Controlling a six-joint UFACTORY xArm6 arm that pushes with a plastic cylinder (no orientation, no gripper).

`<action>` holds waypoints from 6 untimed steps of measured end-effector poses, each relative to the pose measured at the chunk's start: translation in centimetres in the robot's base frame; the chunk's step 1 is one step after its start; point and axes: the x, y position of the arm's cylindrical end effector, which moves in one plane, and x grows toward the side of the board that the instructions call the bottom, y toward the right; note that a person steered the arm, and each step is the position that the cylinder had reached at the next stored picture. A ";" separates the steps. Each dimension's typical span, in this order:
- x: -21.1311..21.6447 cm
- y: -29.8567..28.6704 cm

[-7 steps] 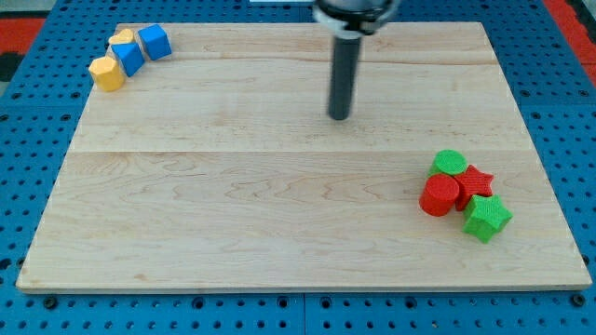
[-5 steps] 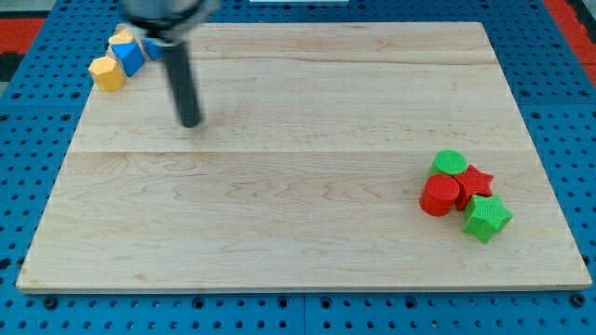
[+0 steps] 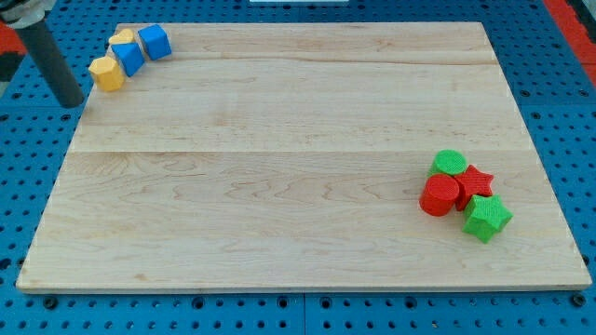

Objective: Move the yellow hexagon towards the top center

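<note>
The yellow hexagon (image 3: pixel 107 73) lies at the board's top left corner. It touches a blue block (image 3: pixel 128 57), with another yellow block (image 3: pixel 121 37) behind that and a blue cube (image 3: pixel 154 41) to its right. My tip (image 3: pixel 71 101) is just off the board's left edge, to the left of and slightly below the yellow hexagon, a small gap apart from it.
The wooden board (image 3: pixel 298 167) lies on a blue pegboard. At the view's right a cluster holds a green round block (image 3: pixel 451 163), a red star (image 3: pixel 476 179), a red cylinder (image 3: pixel 439 195) and a green star (image 3: pixel 486 217).
My tip has swept from the board's top centre to the left, past the left edge, ending beside the yellow hexagon. No block has moved.
</note>
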 end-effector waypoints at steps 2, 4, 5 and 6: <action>-4.1 1.0; -3.9 6.4; -3.9 10.2; -4.7 15.0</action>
